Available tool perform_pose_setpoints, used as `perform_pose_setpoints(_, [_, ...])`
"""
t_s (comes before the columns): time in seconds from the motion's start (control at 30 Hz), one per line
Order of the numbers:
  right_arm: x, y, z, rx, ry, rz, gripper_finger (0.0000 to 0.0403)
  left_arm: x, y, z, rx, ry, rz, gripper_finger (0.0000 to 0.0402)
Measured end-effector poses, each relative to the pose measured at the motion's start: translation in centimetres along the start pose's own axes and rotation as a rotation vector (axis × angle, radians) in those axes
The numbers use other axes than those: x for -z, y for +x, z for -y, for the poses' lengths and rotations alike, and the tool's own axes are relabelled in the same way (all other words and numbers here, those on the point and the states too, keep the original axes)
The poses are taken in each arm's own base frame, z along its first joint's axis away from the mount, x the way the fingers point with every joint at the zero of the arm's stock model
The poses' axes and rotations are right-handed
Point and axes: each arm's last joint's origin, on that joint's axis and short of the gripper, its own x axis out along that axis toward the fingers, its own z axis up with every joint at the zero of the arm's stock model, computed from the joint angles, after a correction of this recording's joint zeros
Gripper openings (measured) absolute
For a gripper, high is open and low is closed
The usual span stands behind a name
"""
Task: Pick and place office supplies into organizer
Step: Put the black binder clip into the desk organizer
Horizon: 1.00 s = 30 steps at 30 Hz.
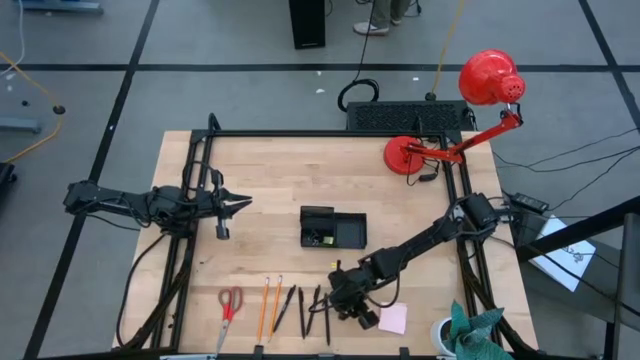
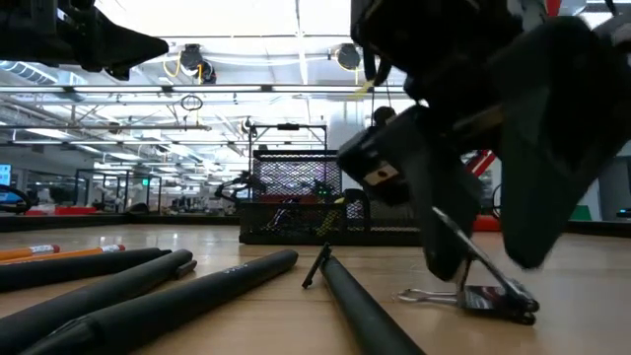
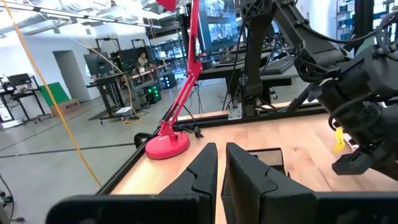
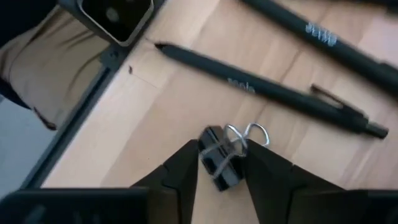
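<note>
We are closing right pincer (image 4: 221,163) on clip (image 4: 219,163) sitting between fingers, wire handles pointing ahead, pen (image 4: 261,93) lying crosswise beyond. Left pincer (image 3: 221,171) slightly open, idling far off.

This is a robotics lab or test hall, not an office. The wooden table (image 1: 300,190) stands on a grey concrete floor marked with black tape lines, 2 dark arms bolted to its frame. Beyond the red desk lamp (image 3: 177,93) at 1 o'clock lie open bays with monitor workstations, metal rigs, ceiling trusses and strip lighting.
</note>
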Motion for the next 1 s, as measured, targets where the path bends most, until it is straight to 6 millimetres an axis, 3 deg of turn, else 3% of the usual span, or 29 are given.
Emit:
perform_pose_setpoints(0.23, [-0.1,-0.1,-0.1,-0.019,-0.02,0.005,0.0014,0.0,0.0,0.0,0.0,-0.001,0.001,0.0042])
perform_pose_setpoints(0.5, [-0.6,-1.2,-0.5,-0.006,-0.027,0.022,0.0004,0.0,0.0,0.0,0.0,-0.001,0.001,0.0042])
perform_pose_setpoints(0.7, [-3.1,-5.6,-1.9,0.115,-0.119,0.169,0.0002,0.0,0.0,0.0,-0.001,-0.002,0.004,0.0042])
perform_pose_setpoints(1.0, [-5.2,-12.6,-3.0,0.367,-0.197,0.347,0.0001,0.0,0.0,0.0,-0.001,-0.002,0.003,0.0042])
